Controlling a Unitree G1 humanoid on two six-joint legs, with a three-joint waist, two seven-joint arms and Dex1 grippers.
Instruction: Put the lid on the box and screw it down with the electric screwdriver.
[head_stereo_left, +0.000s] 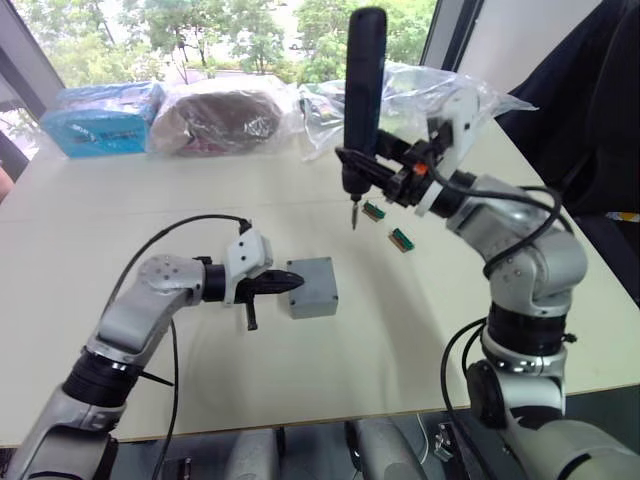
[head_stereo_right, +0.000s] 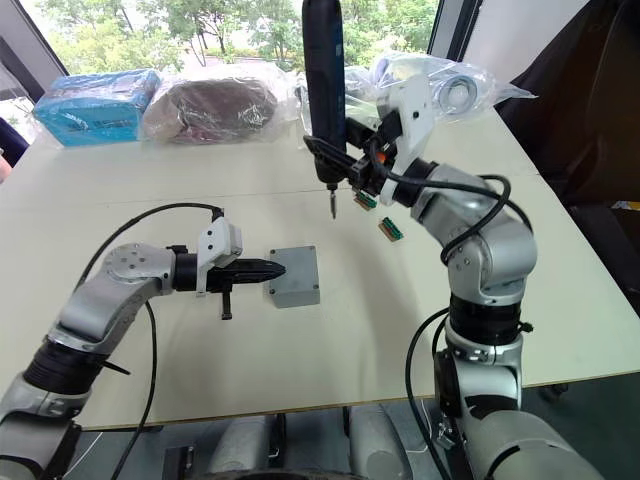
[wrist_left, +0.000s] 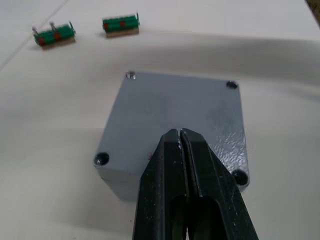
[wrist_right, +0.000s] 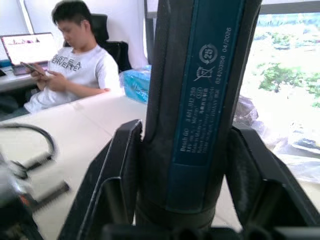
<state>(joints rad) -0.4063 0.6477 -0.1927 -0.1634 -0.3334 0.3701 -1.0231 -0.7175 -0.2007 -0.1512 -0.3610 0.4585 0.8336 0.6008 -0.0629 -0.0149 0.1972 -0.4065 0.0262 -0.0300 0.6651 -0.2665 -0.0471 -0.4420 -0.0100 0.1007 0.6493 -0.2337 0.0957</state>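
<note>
The left gripper (wrist_left: 181, 137), its two black fingers pressed together with nothing between them, rests its tips on the flat grey square plastic lid (wrist_left: 175, 112), which sits on the deeper grey plastic box (head_stereo_left: 311, 288) with screw holes showing at its corners. The box stands on the pale table (head_stereo_left: 150, 200), near its middle. Well apart and raised above the table, the right gripper (head_stereo_left: 358, 165) clamps the dark blue-black, thick pen-shaped electric screwdriver (head_stereo_left: 363, 90) upright — thin metal bit pointing down, off to one side of the box. Just beyond the bit lie two small green-and-red pieces (head_stereo_left: 388, 224) on the table — a person (wrist_right: 75, 60) sits in the background.
</note>
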